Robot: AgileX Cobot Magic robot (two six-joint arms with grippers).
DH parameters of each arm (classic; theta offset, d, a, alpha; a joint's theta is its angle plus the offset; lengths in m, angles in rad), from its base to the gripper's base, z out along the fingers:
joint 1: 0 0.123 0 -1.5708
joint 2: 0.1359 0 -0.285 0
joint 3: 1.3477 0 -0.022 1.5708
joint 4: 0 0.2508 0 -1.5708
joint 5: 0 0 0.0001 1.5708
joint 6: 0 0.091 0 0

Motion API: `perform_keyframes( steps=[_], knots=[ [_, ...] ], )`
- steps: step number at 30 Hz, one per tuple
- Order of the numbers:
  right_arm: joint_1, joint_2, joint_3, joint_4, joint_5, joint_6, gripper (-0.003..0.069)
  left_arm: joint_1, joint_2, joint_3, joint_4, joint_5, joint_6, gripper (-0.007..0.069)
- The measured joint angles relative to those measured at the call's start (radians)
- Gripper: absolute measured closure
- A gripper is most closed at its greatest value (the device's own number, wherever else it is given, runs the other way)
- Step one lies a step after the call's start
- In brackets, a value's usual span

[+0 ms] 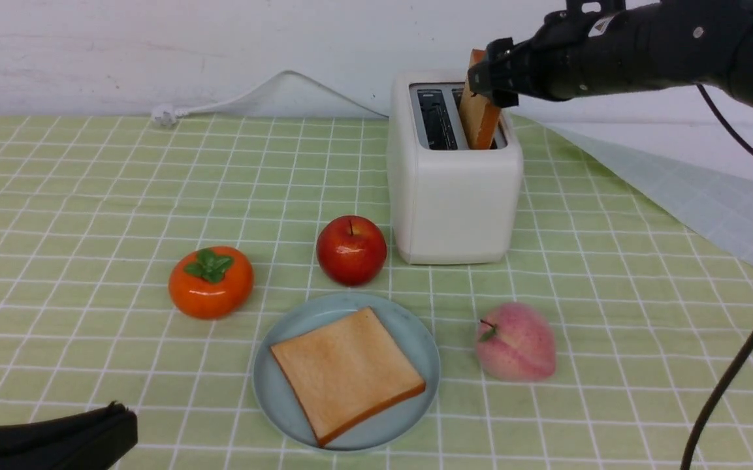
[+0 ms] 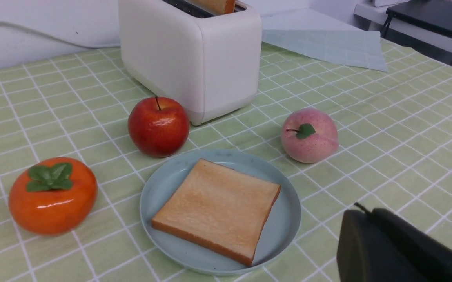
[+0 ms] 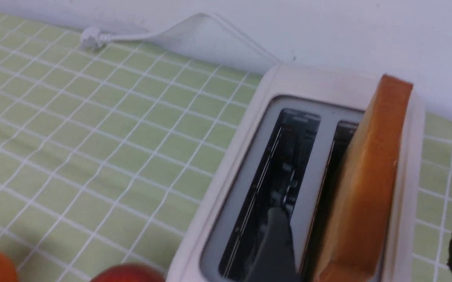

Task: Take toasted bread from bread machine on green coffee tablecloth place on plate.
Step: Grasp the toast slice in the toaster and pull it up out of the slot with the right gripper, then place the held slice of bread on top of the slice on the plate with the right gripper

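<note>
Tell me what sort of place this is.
Probably a staged breakfast table in a robot lab: a toaster, toast on a plate, and a black robot arm over a checked green cloth.

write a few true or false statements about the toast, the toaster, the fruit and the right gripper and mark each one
1. A slice of toast lies flat on the plate. True.
2. Both slots of the toaster are empty. False: a second slice stands in the slot on the robot's right.
3. The right gripper is open, its jaws either side of that second slice. True.
4. The apple sits on the plate. False: it stands on the cloth, just beyond the plate's rim.
5. The peach lies to the robot's left of the plate. False: it lies to the right.
</note>
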Motion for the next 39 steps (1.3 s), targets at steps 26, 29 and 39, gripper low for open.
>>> perform_keyframes(
  steps=[26,29,39],
  knots=[
    [0.0,0.112,-0.003,0.025,-0.141,0.004,0.0537,0.0,0.0,0.0,0.001,-0.005,0.0,0.0638],
    [0.0,0.084,0.003,0.025,-0.137,0.004,0.0537,0.0,0.0,0.0,0.002,-0.006,0.0,0.0638],
    [0.025,-0.234,-0.004,0.025,0.238,0.004,0.0537,0.0,0.0,0.0,0.042,-0.031,0.001,0.0638]
  ],
)
